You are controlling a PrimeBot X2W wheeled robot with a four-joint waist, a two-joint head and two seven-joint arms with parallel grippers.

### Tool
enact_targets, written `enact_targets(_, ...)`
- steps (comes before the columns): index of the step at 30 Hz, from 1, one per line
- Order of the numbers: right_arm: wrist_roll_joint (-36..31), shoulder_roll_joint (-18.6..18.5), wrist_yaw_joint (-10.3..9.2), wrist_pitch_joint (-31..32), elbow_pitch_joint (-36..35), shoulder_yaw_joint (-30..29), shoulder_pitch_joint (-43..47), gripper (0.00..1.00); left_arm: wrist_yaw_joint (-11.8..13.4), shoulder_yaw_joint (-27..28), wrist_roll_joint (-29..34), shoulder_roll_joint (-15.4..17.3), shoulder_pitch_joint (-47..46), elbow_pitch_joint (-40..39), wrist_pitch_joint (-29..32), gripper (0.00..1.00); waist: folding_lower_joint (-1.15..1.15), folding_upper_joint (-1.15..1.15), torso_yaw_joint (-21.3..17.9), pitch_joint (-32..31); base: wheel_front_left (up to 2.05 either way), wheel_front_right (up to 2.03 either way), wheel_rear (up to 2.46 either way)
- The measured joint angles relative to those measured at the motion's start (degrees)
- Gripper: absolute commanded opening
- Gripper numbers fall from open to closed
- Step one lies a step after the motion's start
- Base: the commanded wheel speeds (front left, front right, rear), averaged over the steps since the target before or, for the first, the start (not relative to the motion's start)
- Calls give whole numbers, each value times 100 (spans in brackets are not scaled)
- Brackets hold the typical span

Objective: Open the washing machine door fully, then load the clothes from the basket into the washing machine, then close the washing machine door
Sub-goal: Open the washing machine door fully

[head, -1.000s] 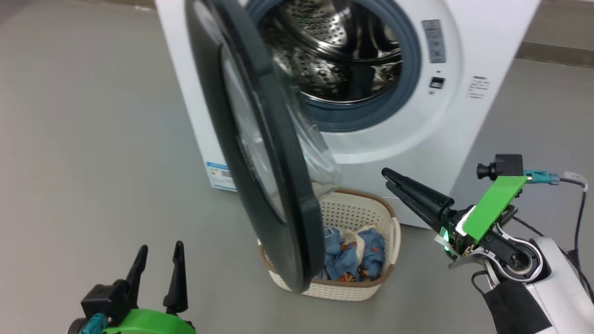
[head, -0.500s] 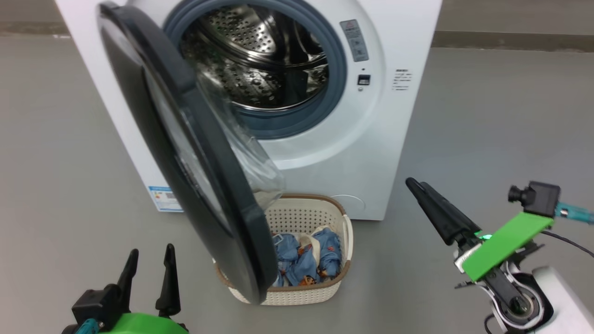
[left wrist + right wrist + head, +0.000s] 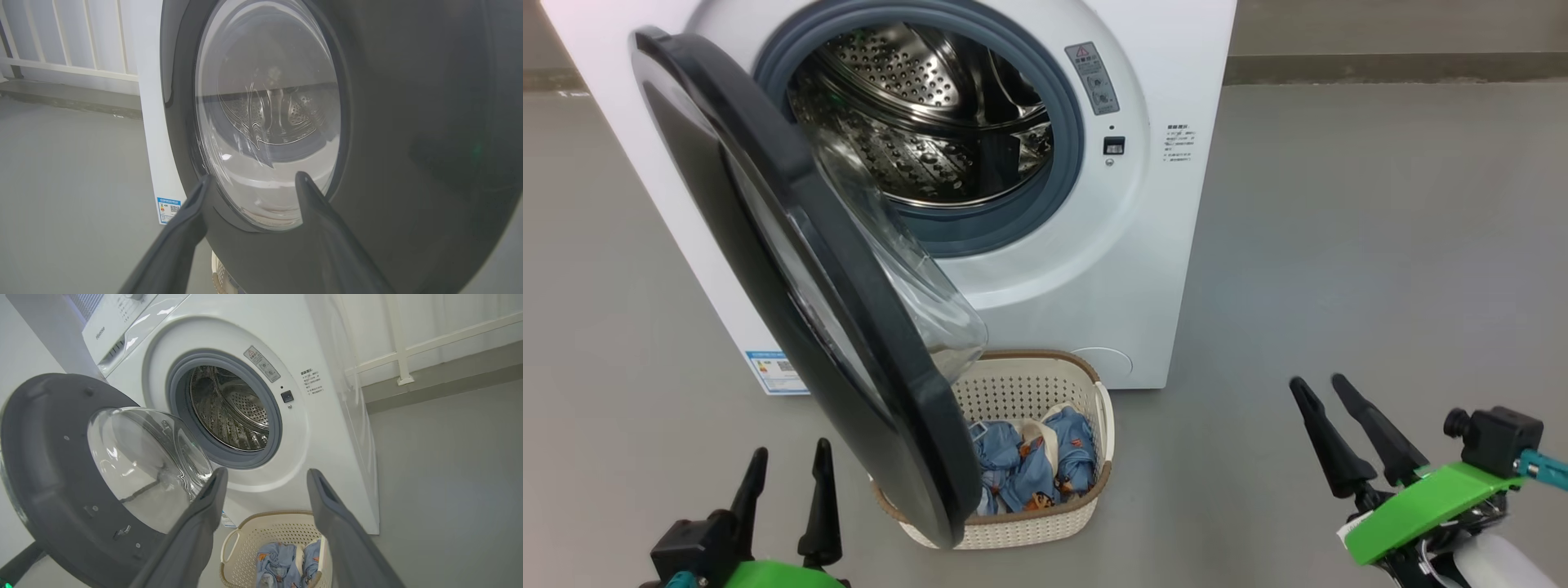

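Observation:
The white washing machine (image 3: 1143, 245) stands with its steel drum (image 3: 915, 122) exposed. Its black door (image 3: 890, 384) hangs partly open, swung out to the left, the clear glass bowl (image 3: 907, 286) facing the drum. Under the door's lower edge sits the cream basket (image 3: 1029, 357) holding blue printed clothes (image 3: 1033, 465). My left gripper (image 3: 791, 451) is open at the lower left, just outside the door's outer face (image 3: 408, 122). My right gripper (image 3: 1316, 381) is open at the lower right, empty, well apart from the basket (image 3: 269, 531) and the door (image 3: 45, 457).
Grey floor (image 3: 1380, 245) spreads wide to the right of the machine. A blue label (image 3: 776, 371) marks the machine's lower left corner. A white railing (image 3: 400, 355) and a low kerb run along the wall behind.
The head camera has shifted, so the machine sits further left. My right gripper has drawn back to the lower right, still open. The left gripper shifted a little.

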Motion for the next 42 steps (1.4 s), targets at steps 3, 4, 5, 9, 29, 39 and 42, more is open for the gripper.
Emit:
enact_targets(3, -456, 162, 0, -12, 182, -341, 25, 100, 7, 10, 0, 1, 2, -23, 0, 100, 0, 0, -15, 10, 0, 0, 0)
enact_targets(4, -672, 227, 0, -13, 178, -478, 26, 100, 7, 18, 0, 0, 3, -31, 0, 100, 0, 0, -23, 20, 0, 0, 0)
enact_targets(5, -940, 270, 0, -14, 174, -576, 32, 100, 7, 29, 0, 1, 4, -38, 0, 100, 0, 0, -32, 31, 0, 0, 0)
enact_targets(9, -1742, 491, 0, -18, 112, -1001, 185, 100, 7, 67, 0, 1, 23, -55, -1, 100, 0, 0, -57, 82, 0, 0, 0)
enact_targets(29, -2704, 859, 1, -18, -162, -1558, 562, 100, 51, 73, -1, 1, 60, -172, 0, 100, 0, 0, 35, 183, 0, 0, 0)
enact_targets(39, -2841, 866, 1, -18, -155, -1553, 562, 100, 81, 69, -25, 1, 60, -201, 0, 100, 0, 0, 62, 192, 0, 0, 0)
enact_targets(42, -2841, 866, 1, -18, -152, -1545, 561, 100, 81, 70, -26, 1, 60, -202, 0, 100, 0, 0, 56, 198, 0, 0, 0)
